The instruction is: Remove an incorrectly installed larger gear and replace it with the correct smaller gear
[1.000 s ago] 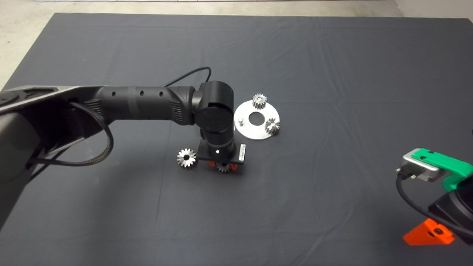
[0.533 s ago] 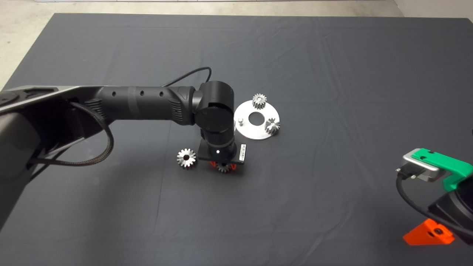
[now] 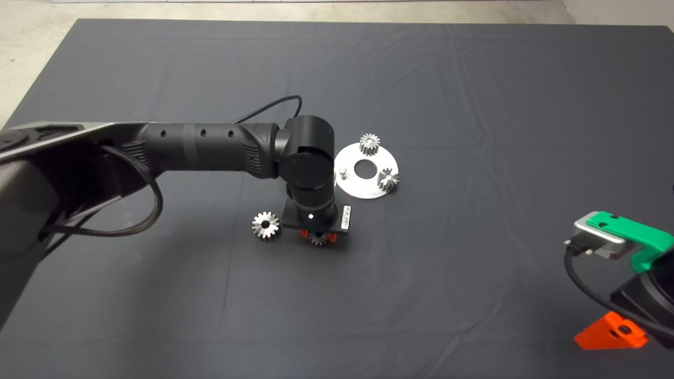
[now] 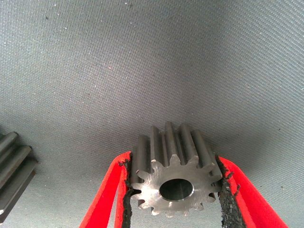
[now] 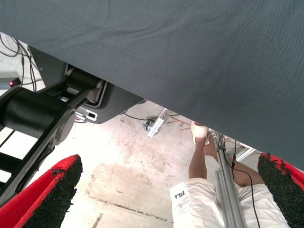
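Observation:
The smaller gear (image 4: pixel 172 176) lies on the dark mat (image 3: pixel 421 273), with a pad of my left gripper (image 4: pixel 173 161) pressed against its teeth on each side. In the head view this gripper (image 3: pixel 317 236) points straight down over the gear (image 3: pixel 318 239), just in front of the round steel plate (image 3: pixel 352 185). The larger gear (image 3: pixel 265 225) lies flat on the mat close to the left of the gripper, and its edge (image 4: pixel 12 173) shows in the left wrist view. My right gripper (image 3: pixel 611 332) waits at the lower right edge, its fingers (image 5: pixel 52 190) wide apart.
The plate carries two small gears (image 3: pixel 369 143) (image 3: pixel 387 180), a bare pin (image 3: pixel 342 170) and a round centre hole. My left arm (image 3: pixel 200 147) reaches across the mat from the left. A person's legs (image 5: pixel 204 161) show on the floor beyond the mat.

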